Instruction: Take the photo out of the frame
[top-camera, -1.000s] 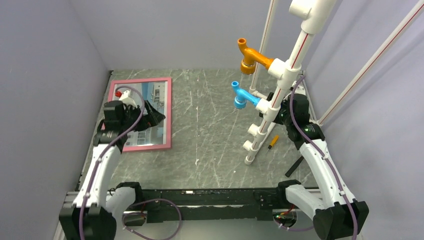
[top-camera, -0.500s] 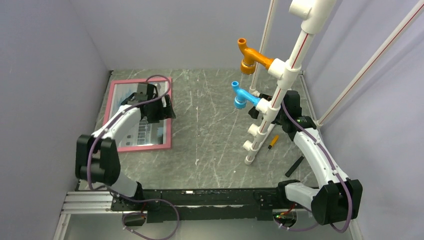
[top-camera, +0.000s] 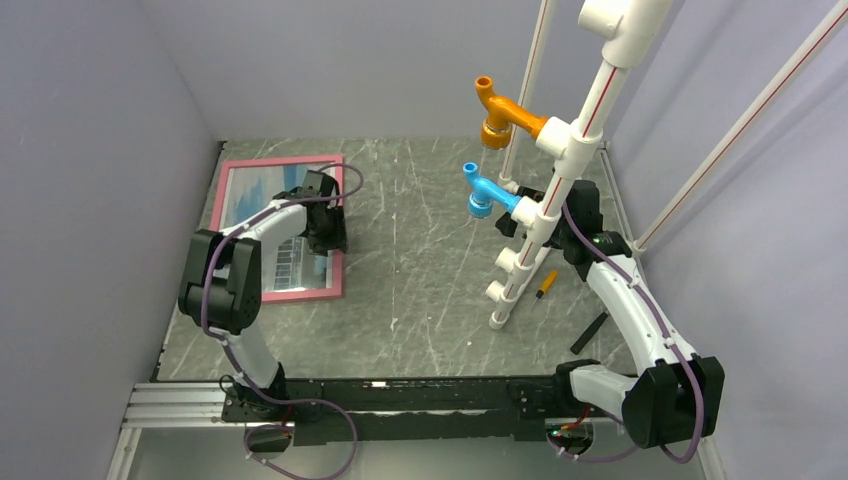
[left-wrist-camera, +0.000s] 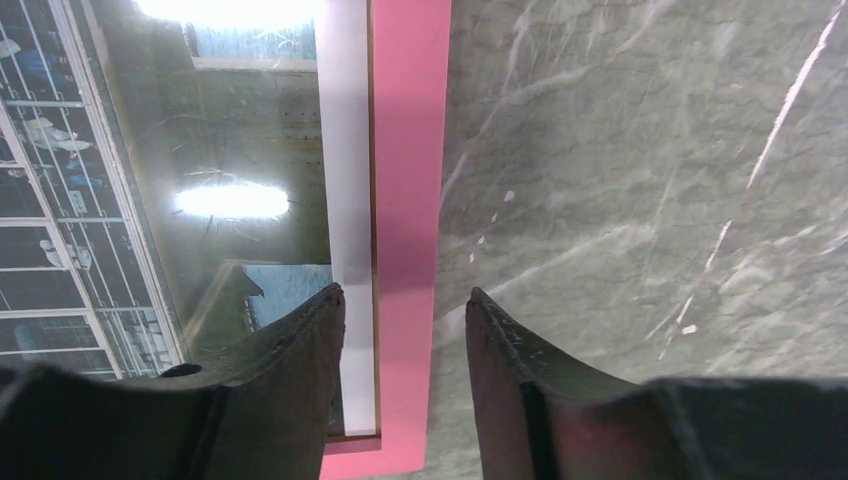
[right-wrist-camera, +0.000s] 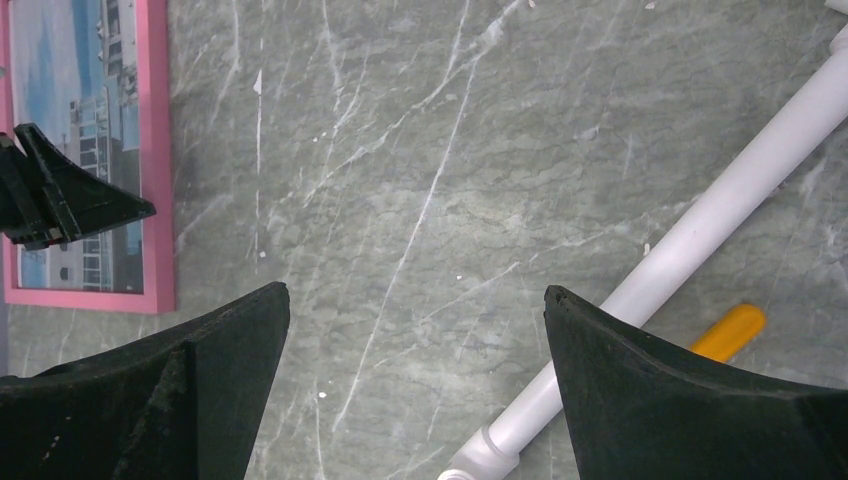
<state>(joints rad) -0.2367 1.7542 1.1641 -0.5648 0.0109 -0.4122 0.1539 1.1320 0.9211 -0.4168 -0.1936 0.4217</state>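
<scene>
One thin pink rectangular frame (top-camera: 295, 296) lies flat on the grey marbled table's (top-camera: 420, 300) far-left, holding one building-and-sky photo (top-camera: 255, 190). The left gripper (left-wrist-camera: 400, 300) straddles its right border, jaws apart; the right gripper (right-wrist-camera: 415, 295) hangs spread wide.

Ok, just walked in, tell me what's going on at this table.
The left arm is stretched out over the frame, which lies flat on the table. The left gripper is open, its fingers straddling the frame's right border; whether they touch it is unclear. The photo sits inside the frame, not yet taken out. The right gripper hangs open over the table beside the white pipe stand, holding nothing.
</scene>
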